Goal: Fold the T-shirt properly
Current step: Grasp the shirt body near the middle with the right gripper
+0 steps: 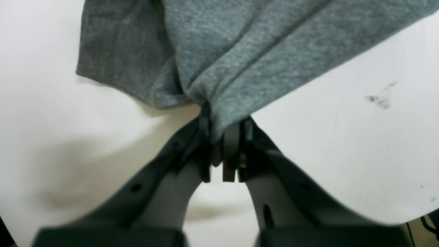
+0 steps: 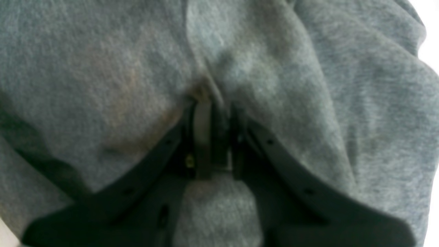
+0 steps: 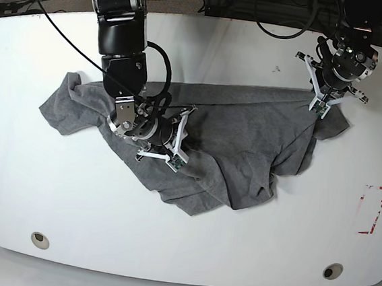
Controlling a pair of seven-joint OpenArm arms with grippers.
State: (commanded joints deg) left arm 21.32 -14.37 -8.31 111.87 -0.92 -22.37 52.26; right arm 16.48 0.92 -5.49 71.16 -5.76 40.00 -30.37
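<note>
Both tools clamp T-shirt point(image 3: 246, 135): left tool point(image 3: 320, 105) at edge, right tool point(image 3: 180, 145) mid-cloth.

The base view looks steeply down from high above on the whole white table point(image 3: 182, 230). Each wrist view peers along its own gripper, very close (blurred), sharing the T-shirt point(image 3: 225, 143): left wrist's patch at 2 o'clock, right wrist's filling nearly the whole frame.

Worktop point(image 3: 187, 251) lay bare along the near edge and the right side; a red-marked patch point(image 3: 371, 209) sat flat at right. The crumpled T-shirt point(image 3: 244, 148) filled the middle. Both arms stood over it, cables point(image 3: 59, 36) trailing across the far left.
</note>
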